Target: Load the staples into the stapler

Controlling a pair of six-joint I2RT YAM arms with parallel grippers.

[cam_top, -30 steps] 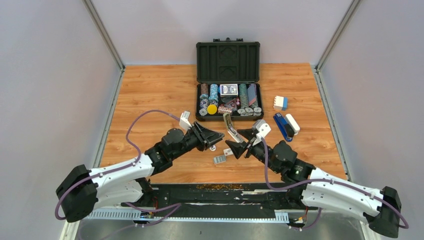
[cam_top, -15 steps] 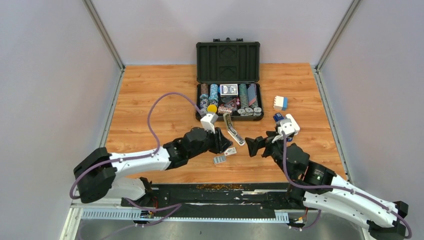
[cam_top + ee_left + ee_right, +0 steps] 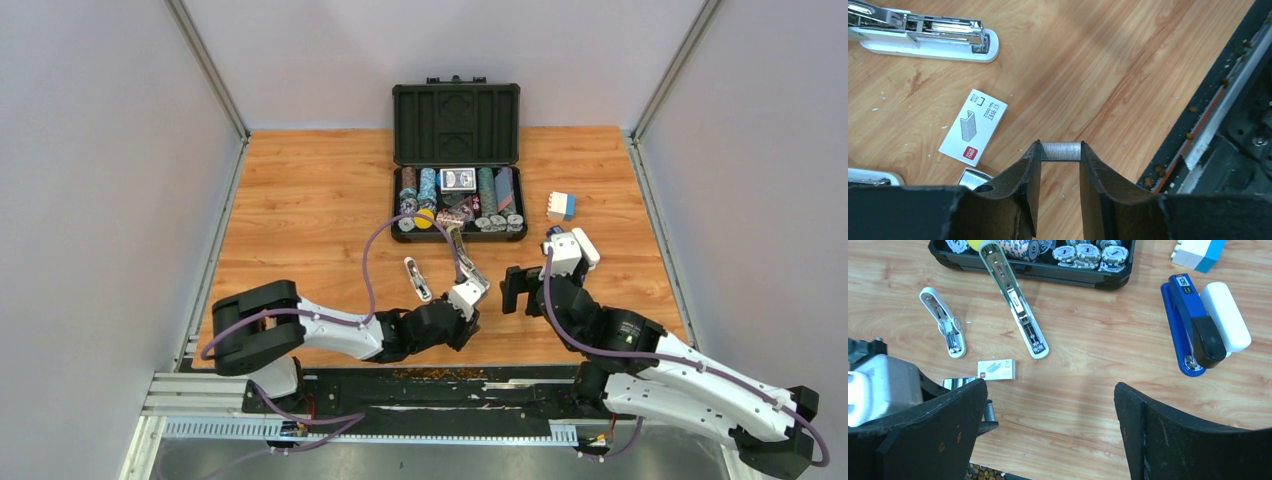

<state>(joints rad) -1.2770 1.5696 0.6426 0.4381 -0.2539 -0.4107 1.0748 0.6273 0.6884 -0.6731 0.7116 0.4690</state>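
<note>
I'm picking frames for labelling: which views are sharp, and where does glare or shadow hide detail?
Left wrist: evenly lit, staple strip and box sleeve print crisp. Right wrist: metal of the stapler glints mildly. Top external: sharp, but small items lack detail.

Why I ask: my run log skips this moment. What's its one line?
left gripper: shut on staple strip | right gripper: open, empty | stapler: lying open on table | strip not yet loaded

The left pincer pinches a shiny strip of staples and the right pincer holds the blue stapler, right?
No. The right pincer is open and holds nothing; the dark blue stapler lies on the wooden table, as the right wrist view shows. The left pincer does pinch the silvery staple strip.
</note>
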